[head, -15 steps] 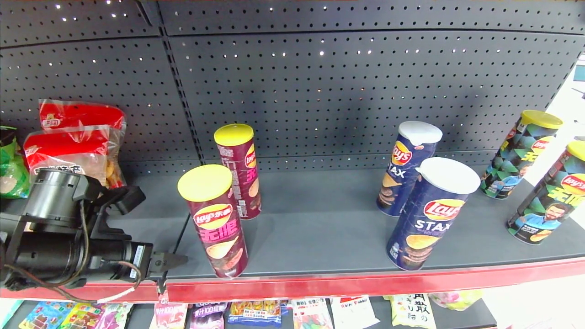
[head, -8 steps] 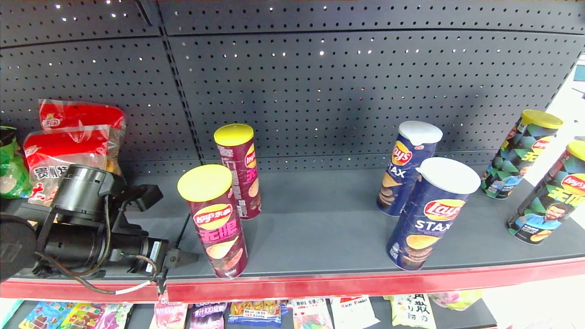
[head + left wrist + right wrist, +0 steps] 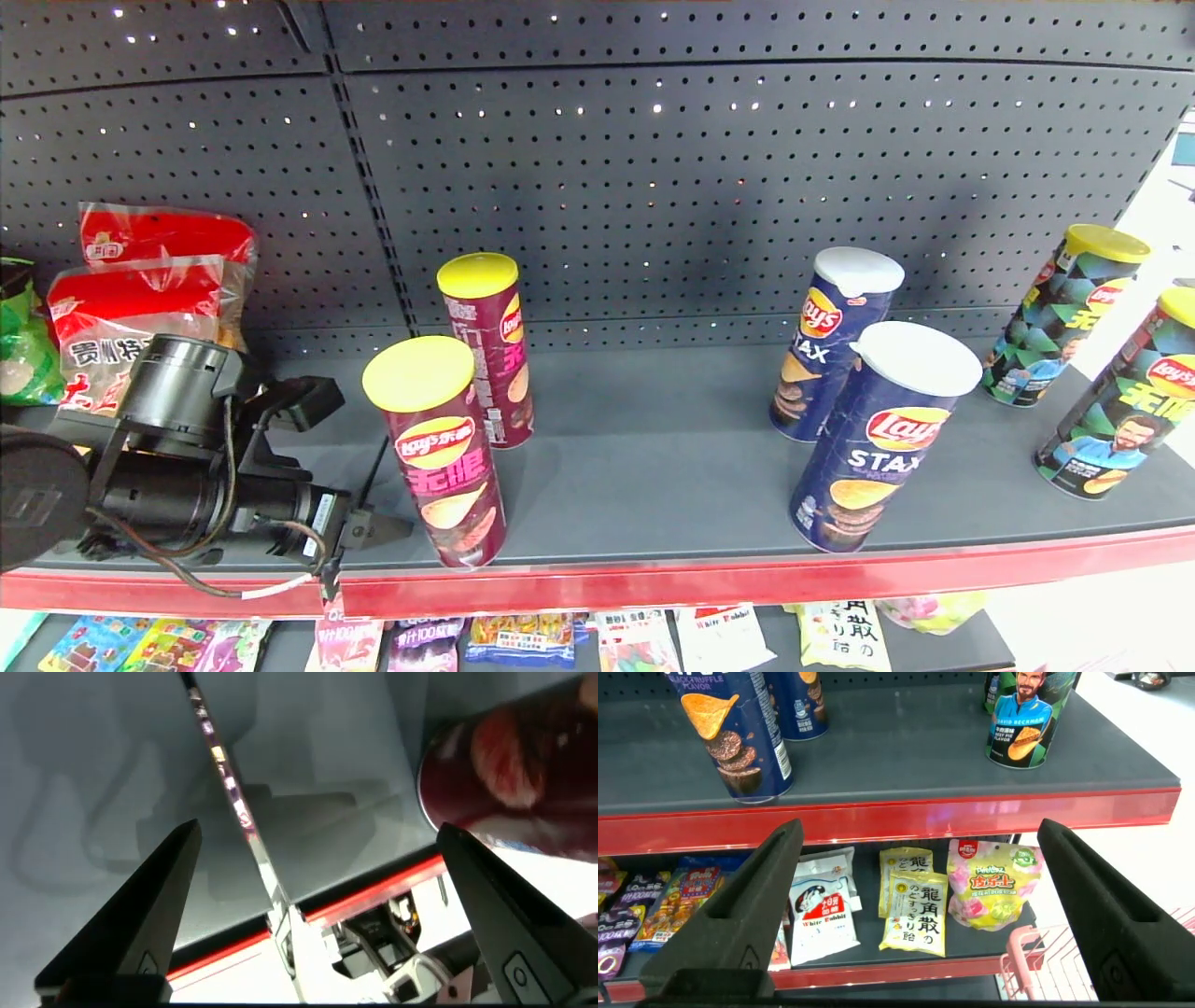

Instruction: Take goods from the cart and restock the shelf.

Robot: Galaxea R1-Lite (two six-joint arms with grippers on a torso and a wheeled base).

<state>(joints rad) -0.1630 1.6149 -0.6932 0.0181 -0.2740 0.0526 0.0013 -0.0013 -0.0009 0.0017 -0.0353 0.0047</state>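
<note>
The left end effector [image 3: 387, 528], fingers spread wide and empty, hangs at the shelf [image 3: 653, 457] lip just beside a maroon crisp can [image 3: 439, 453] standing at the front edge. Contact is hard to judge, and a sideways nudge could topple it.

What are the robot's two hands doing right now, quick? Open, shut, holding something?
Left gripper: open, holding nothing, beside the maroon chip can.
Right gripper: open, holding nothing.
</note>
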